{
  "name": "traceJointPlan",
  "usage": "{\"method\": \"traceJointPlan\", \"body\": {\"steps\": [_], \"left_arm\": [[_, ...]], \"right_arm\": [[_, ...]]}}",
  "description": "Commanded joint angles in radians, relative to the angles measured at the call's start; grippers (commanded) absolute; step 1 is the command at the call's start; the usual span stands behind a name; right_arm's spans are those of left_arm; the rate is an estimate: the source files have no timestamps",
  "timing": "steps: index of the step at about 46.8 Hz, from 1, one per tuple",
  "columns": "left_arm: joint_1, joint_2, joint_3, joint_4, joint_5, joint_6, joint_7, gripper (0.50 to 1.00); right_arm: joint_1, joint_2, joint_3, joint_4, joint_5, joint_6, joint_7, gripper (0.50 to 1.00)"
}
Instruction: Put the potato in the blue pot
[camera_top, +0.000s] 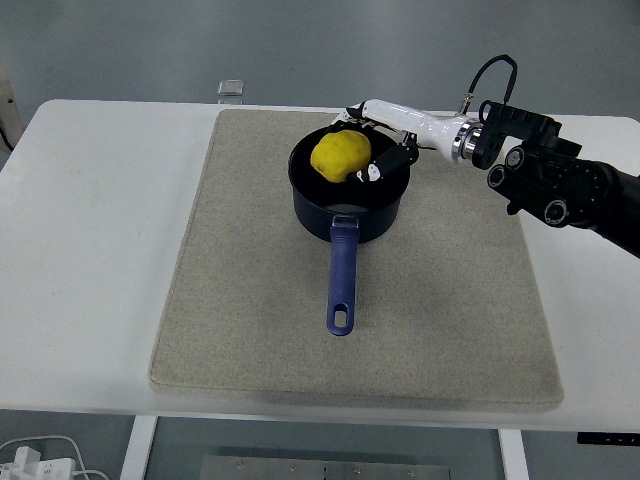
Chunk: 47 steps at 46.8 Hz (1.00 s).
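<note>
Item 1, potato (341, 154): yellow, lumpy, sitting over the mouth of the pot, its top above the rim. We cannot tell whether it rests on the pot's floor or hangs in the grasp.

Item 2, right hand (375, 140): white-shelled, reaching in from the right on a black arm. Its fingers (372, 171) are curled round the potato's right side, with others behind the far side; we read this as an opening grasp on the potato.

Item 3, pot (347, 190): dark blue, round, 1 long blue handle pointing toward the near edge. It stands upright on the mat.

Item 4, mat (240, 300): grey-beige, rectangular, covering the middle of the table (80, 250).

Item 5, small clear object (231, 89): at the table's far edge, well apart from the pot; we cannot identify it.

Left arm: not seen.

Step in hand, as we judge it: placement, near its end. The potato is inside the pot's outline but not yet released. The next move calls for letting the potato drop into the pot as the fingers, already spreading, open further, then lifting the hand clear without catching the rim or nudging the pot.
</note>
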Motion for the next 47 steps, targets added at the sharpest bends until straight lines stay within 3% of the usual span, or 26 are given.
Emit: {"method": "traceJointPlan", "body": {"steps": [1,23,40,47], "left_arm": [[0.000,0.000,0.000,0.000,0.000,0.000,0.000,0.992],[0.000,0.000,0.000,-0.001,0.002,0.000,0.000,0.992],[0.000,0.000,0.002,-0.012,0.002,-0.002,0.000,0.992],[0.000,0.000,0.002,-0.011,0.002,-0.003,0.000,0.994]], "right_arm": [[0.000,-0.001,-0.003,0.000,-0.001,0.000,-0.001,0.868],[-0.026,-0.001,-0.006,-0.009,-0.001,-0.009,-0.003,0.895],[-0.012,-0.058,-0.003,-0.015,0.005,-0.009,-0.003,0.895],[-0.018,-0.069,-0.004,-0.067,0.074,-0.012,-0.013,0.895]]}}
